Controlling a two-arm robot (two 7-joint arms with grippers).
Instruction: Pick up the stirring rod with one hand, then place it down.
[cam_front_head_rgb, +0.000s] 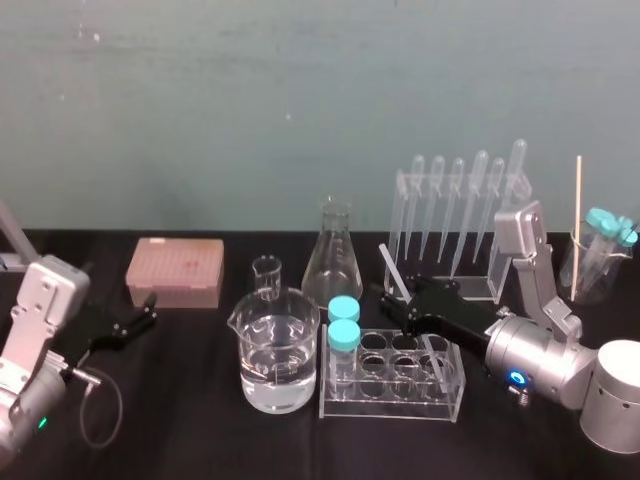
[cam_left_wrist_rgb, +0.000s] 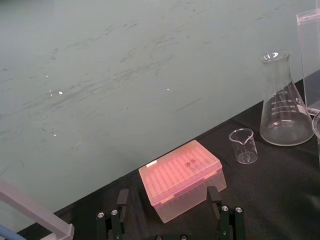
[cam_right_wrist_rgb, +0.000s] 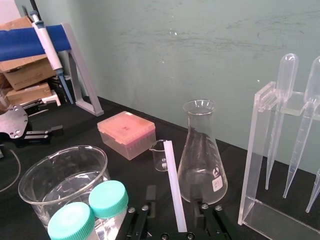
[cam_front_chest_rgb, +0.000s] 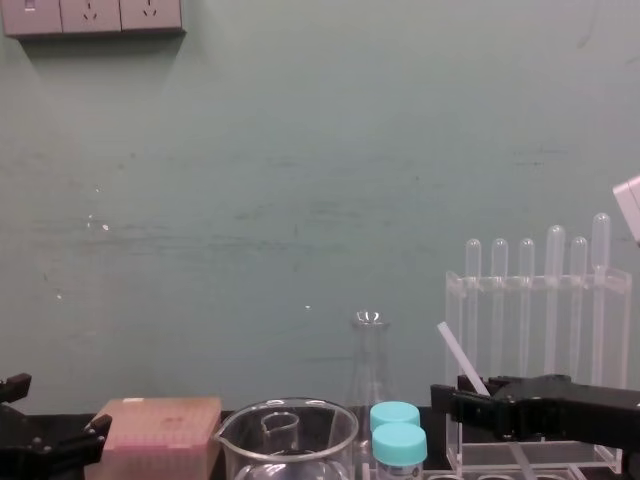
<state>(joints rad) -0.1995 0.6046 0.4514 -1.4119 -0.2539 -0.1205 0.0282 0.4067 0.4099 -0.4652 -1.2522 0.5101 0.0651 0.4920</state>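
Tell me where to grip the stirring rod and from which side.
Grip near its middle, across the thin shaft, coming from the robot's side. The stirring rod is straight, uniform and tilted upward, and the right gripper is closing its jaws there now, leaving the upper part free. That spot looks sound. The left gripper sits idle near the pink box.

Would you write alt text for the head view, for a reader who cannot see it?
The right gripper is closing on the tilted stirring rod, just behind a clear tube rack on a black table. The left gripper rests open at the left near a pink box, and a beaker of clear liquid stands between them.
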